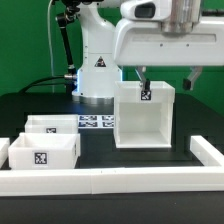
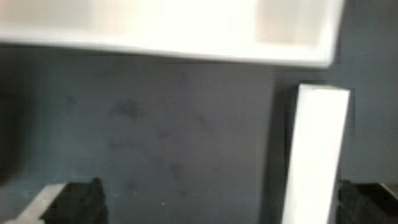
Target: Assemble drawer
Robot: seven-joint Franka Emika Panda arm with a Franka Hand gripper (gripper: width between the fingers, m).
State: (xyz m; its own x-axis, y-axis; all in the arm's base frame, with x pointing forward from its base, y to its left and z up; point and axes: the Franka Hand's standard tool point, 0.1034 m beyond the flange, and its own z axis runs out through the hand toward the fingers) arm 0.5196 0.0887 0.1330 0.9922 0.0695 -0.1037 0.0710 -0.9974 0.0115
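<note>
The tall white box shell (image 1: 145, 118) stands upright at mid-table with a tag on its front. Two shallow white trays lie at the exterior view's left, the nearer tray (image 1: 42, 151) and the farther tray (image 1: 52, 126), each with a tag. My gripper (image 1: 164, 80) hangs in front of the shell, open, with both fingers outside the shell. In the wrist view the gripper (image 2: 224, 205) is open. A white rail on the table below shows between the dark fingertips (image 2: 71, 203), close to one of them. It holds nothing.
A long low white rail (image 1: 110, 181) runs along the front edge and turns up at the exterior view's right (image 1: 208, 152). The marker board (image 1: 97, 122) lies flat behind the trays. The robot base (image 1: 95, 62) stands at the back.
</note>
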